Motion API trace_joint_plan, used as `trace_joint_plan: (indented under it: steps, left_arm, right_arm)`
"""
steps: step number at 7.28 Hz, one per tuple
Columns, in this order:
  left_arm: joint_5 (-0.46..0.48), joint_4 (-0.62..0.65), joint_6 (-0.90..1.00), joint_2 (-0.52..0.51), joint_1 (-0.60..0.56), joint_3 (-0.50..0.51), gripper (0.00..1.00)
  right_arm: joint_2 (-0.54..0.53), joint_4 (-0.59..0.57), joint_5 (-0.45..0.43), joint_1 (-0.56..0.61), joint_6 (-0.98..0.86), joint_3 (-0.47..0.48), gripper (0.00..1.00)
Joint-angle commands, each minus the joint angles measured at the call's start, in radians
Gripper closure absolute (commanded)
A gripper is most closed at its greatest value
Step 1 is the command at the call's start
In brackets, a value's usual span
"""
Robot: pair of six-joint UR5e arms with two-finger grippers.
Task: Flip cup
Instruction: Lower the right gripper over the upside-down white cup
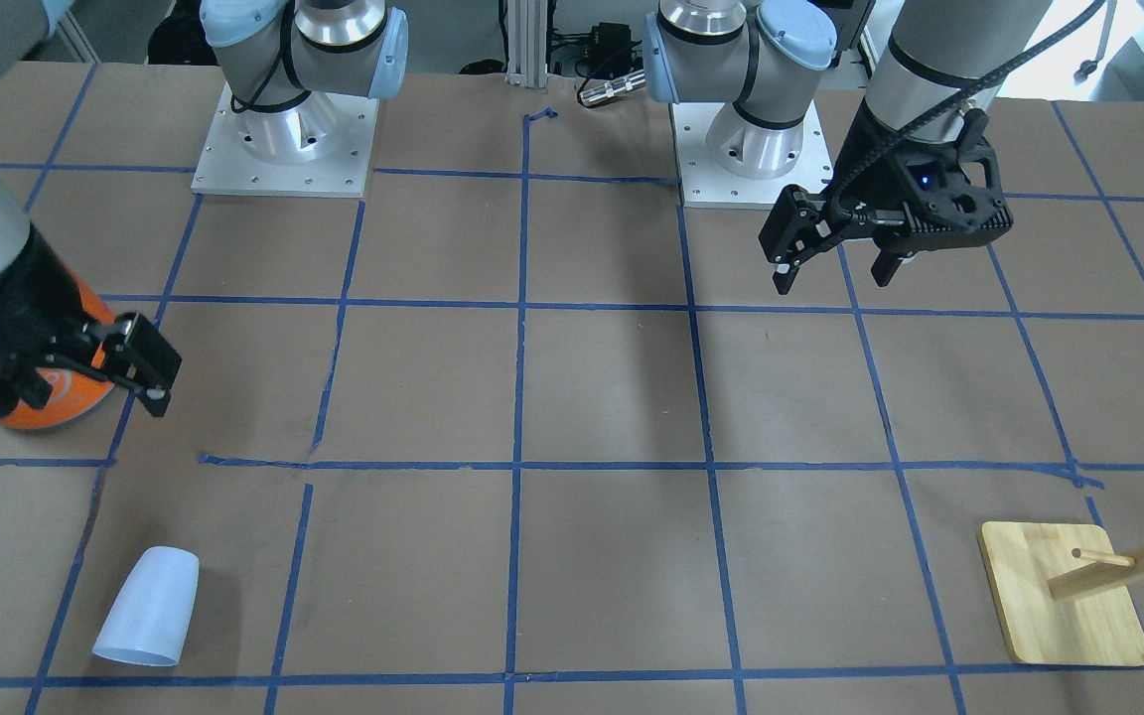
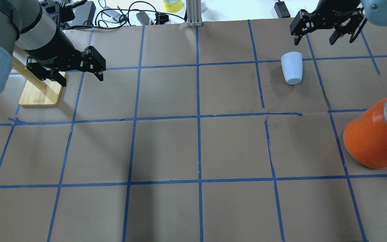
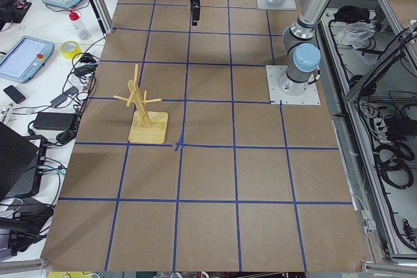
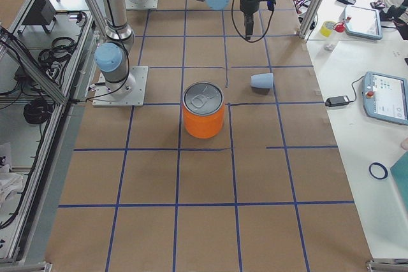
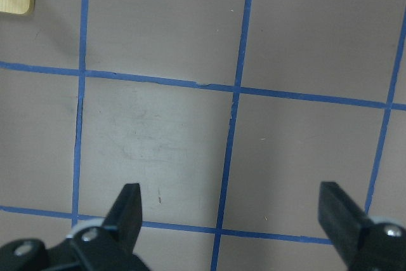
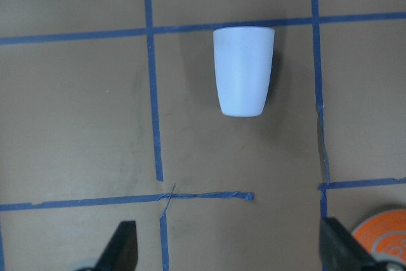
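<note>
- Right pincer [image 2: 314, 37] hangs wide apart, well above the cup [image 2: 292, 70]. Left pincer [image 5: 229, 220] is spread too and holds nothing.
- Cup lies on its side on the desk [image 2: 193, 151], robot's right.
- Looks like light, stiff, slick plastic, so I'd pinch across the tapered wall.
- Can't make out its inside, and the orange can [image 2: 371, 141] is cut off.

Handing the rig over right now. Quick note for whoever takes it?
Left hand: open, empty, in the air near the wooden rack.
Right hand: open, empty, well above the table and the cup, not touching it.
The cup lies on its side on the robot's right, apart from the orange can.
Done: nothing visible, no grasp yet.
Left: grasp the cup and flip it.
</note>
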Motion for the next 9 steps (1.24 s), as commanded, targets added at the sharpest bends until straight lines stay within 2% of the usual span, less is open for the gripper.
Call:
trace_joint_plan:
  steps: [1, 3, 6, 9]
  left_arm:
    - [0.000, 0.000, 0.000, -0.001, 0.000, 0.000, 0.00]
    - [0.002, -0.002, 0.000, -0.001, 0.003, 0.000, 0.00]
    - [0.003, -0.003, 0.000, -0.001, 0.005, -0.002, 0.00]
    - [0.003, -0.003, 0.000, -0.004, 0.005, 0.000, 0.00]
  right_arm:
    - [0.217, -0.225, -0.003, -0.028, -0.011, -0.047, 0.00]
    - [0.321, -0.304, 0.000, -0.056, -0.013, -0.061, 0.00]
    - [0.369, -0.350, 0.007, -0.056, -0.014, -0.056, 0.00]
    - [0.401, -0.384, 0.014, -0.056, -0.109, -0.048, 0.01]
